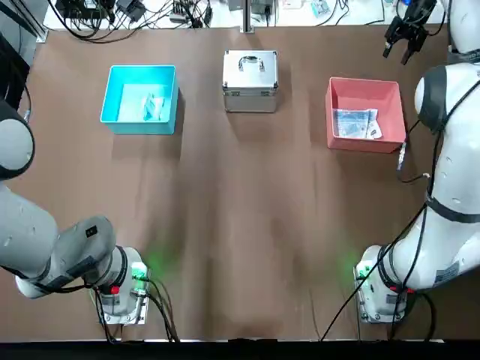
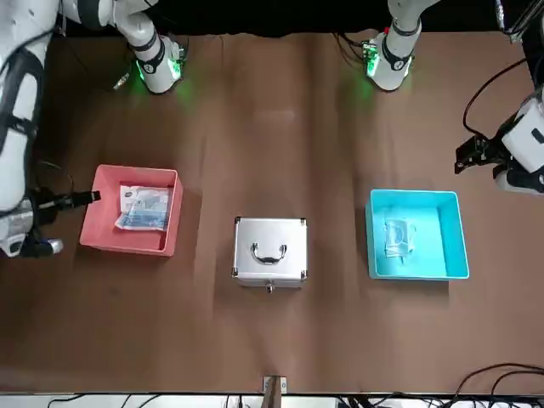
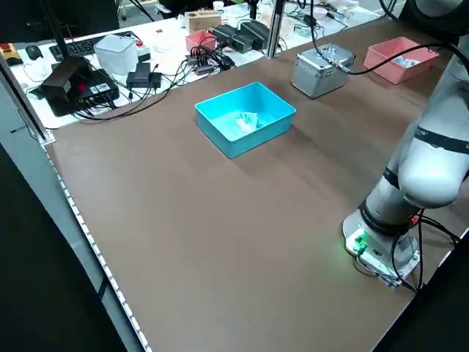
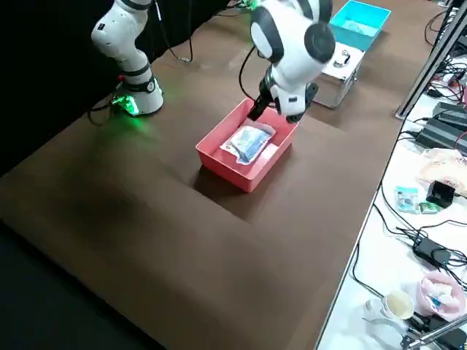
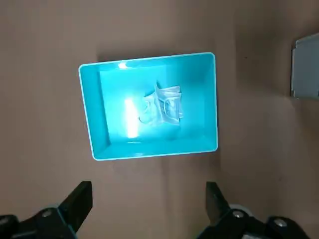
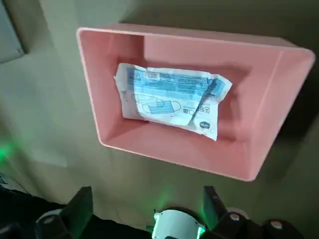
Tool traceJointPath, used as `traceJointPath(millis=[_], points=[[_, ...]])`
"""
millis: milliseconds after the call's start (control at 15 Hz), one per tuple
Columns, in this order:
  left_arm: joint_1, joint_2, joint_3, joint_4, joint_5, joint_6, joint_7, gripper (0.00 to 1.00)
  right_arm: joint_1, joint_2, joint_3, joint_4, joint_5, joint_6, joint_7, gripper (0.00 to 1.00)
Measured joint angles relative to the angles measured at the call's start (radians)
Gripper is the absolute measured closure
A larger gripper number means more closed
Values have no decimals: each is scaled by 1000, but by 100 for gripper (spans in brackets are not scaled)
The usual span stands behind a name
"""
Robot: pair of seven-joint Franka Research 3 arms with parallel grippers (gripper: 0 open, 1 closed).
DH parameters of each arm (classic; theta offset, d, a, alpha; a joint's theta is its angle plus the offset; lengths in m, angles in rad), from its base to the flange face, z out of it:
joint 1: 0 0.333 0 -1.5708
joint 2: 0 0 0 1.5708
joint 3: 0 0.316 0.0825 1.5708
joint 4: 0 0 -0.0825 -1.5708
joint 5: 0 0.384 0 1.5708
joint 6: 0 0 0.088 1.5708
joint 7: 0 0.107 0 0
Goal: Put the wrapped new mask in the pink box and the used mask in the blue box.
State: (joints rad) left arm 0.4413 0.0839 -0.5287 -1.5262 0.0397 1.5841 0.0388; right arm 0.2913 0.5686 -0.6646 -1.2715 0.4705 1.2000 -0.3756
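The wrapped new mask point(image 1: 355, 124) lies flat inside the pink box point(image 1: 365, 88) at the table's right; the right wrist view shows the packet point(image 6: 172, 98) resting on the pink floor point(image 6: 259, 119). In the blue box point(image 1: 120, 82) at the left sits the bunched used mask point(image 1: 154, 107), seen again in the left wrist view point(image 5: 162, 103). My right gripper point(image 6: 147, 191) hangs high above the pink box, open and holding nothing. My left gripper point(image 5: 148, 188) hovers high near the blue box point(image 5: 97, 114), also open with nothing in it.
A silver metal case with handle point(image 1: 250, 80) stands between the two boxes at the back. Cables and gear point(image 1: 127, 11) lie beyond the table's far edge. Both arm bases point(image 1: 120, 296) sit at the near edge with green lights.
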Motion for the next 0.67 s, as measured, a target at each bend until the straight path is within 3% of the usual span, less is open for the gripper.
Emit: traceJointPath(millis=[133,267,533,667], points=[[0,-6,0,-2,0,1,2,0,-8,-50,6,2,-21,-6,6,4],[0,-5,0,-5,0,1,8,0,-53,-106,66,2,-66,-9,27,4],[0,-5,0,-7,0,1,11,0,-204,-204,353,2,-226,38,145,4],[0,-5,1,-7,0,1,11,0,-228,-235,428,2,-263,71,196,3]])
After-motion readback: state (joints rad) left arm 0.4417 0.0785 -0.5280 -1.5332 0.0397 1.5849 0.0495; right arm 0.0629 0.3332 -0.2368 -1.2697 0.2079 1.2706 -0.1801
